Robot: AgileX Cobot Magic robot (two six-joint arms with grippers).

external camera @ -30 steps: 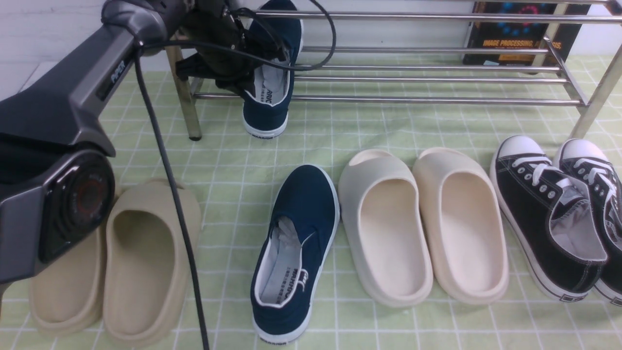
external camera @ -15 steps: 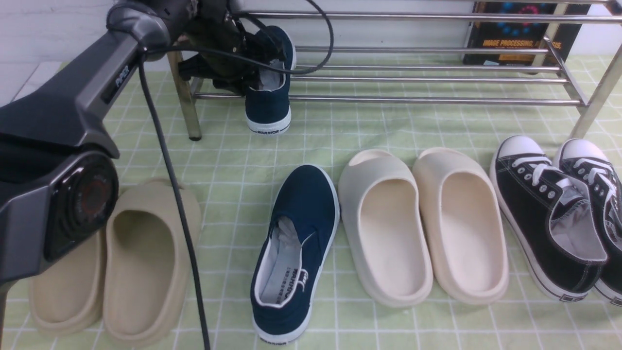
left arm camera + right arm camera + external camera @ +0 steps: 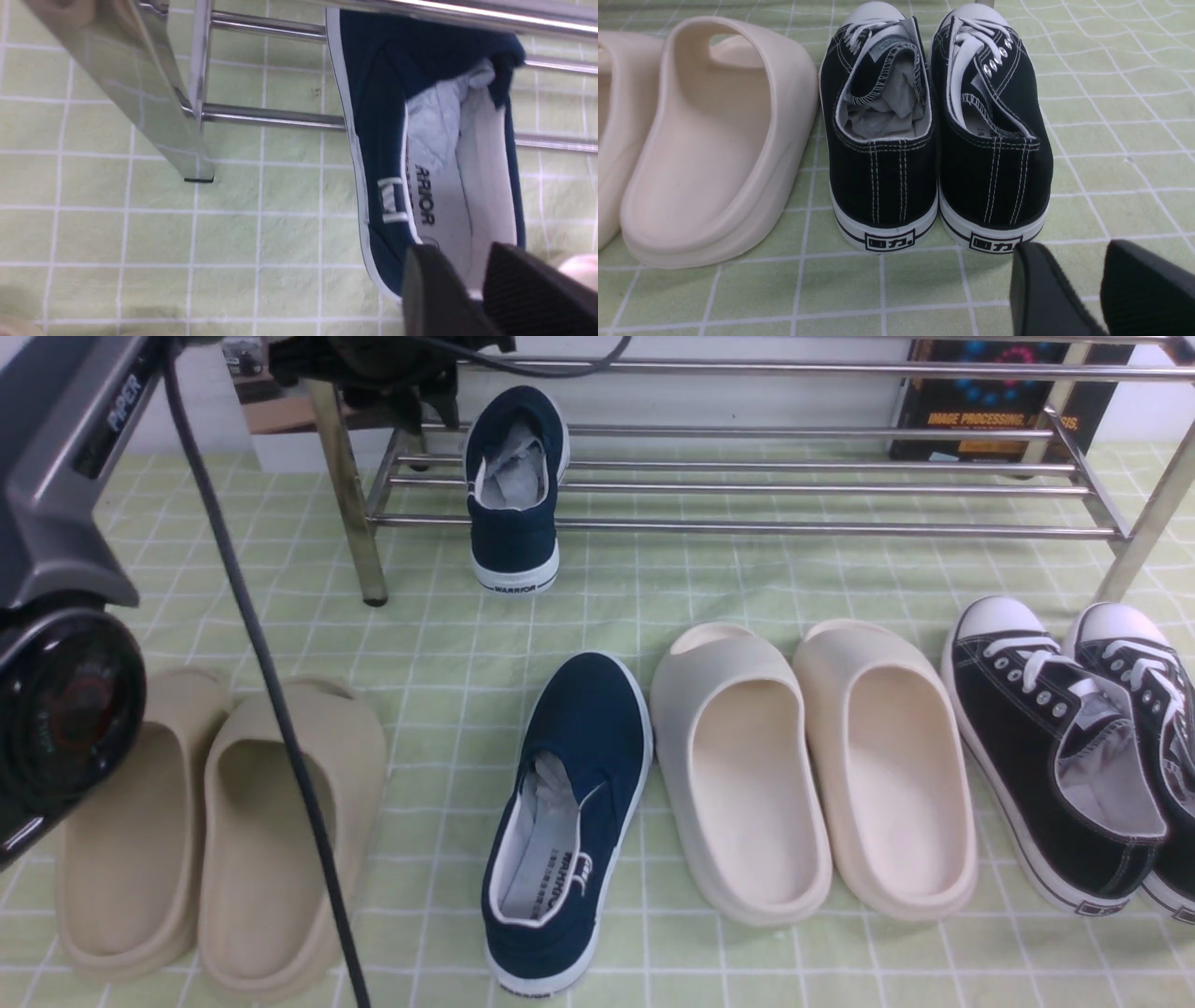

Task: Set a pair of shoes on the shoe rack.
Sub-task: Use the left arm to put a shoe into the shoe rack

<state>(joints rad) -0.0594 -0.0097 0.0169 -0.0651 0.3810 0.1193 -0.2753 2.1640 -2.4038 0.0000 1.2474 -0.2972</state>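
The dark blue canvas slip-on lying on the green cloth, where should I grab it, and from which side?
Probably the heel collar of the dark blue canvas slip-on, from above, one of the jaws inside. Its opening faces up, paper fills only the toe end, and the cream moulded slipper crowds its right side.

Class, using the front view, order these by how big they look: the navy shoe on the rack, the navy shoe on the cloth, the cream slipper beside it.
1. The cream slipper and navy shoe on the cloth: too alike to rank.
2. The navy shoe on the rack: smallest, but it sits farther from the camera.
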